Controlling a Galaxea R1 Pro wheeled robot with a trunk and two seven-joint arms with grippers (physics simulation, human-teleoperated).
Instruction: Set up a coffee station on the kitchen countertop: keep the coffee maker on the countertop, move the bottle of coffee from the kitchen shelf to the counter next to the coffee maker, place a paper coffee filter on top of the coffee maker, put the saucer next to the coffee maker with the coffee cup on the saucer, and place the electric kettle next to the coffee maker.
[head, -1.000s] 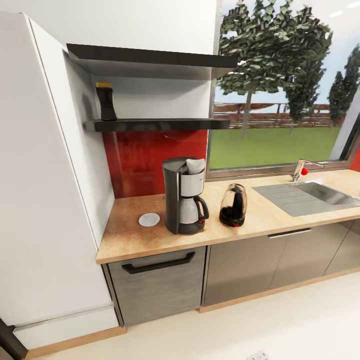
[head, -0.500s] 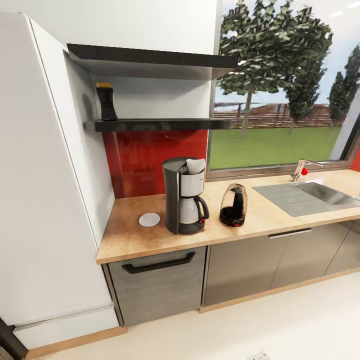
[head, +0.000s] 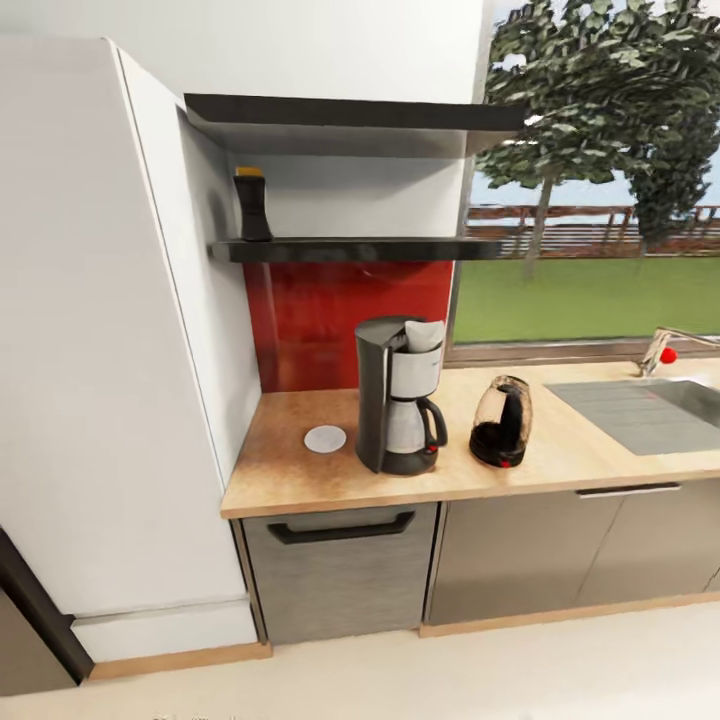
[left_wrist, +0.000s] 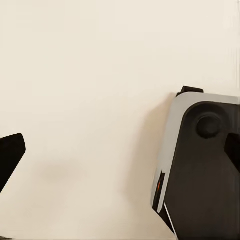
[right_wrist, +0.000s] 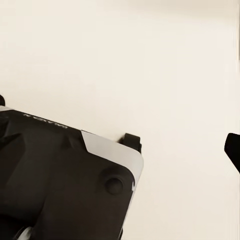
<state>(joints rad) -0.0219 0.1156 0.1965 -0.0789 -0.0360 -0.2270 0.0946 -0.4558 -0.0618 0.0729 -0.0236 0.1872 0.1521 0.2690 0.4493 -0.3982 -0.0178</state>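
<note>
Head view of the kitchen wall and table (head: 300, 480). The coffee maker (head: 398, 395) stood upright on the table in front of the red backsplash (head: 345, 315), with a pale cone, judged to be the paper coffee filter (head: 422, 334), seated in its top. The electric kettle (head: 501, 422) stood just beside it toward the sink (head: 650, 410), apart but near. The saucer (head: 325, 439) lay flat on the table just beside the machine, on the side toward the tall white cabinet (head: 110, 350), and carried nothing. The bottle of coffee (head: 252, 204) stood upright on the kitchen shelf (head: 360, 249), at its end nearest the cabinet, well above the table.

Judged progress: 3 placements looked complete (filter, kettle, saucer) and the coffee maker was in place. 2 items appeared to remain: the bottle had yet to be brought down beside the machine, and the coffee cup had yet to be set on the saucer.

Both wrist views looked down on pale floor and part of the robot's dark base (left_wrist: 200, 170). Dark fingertip edges at the frame borders suggested that the jaws of the left gripper (left_wrist: 120, 155) stood wide and empty. Of the right gripper, 1 fingertip (right_wrist: 233, 150) showed at the border, so its jaw state could not be told.
</note>
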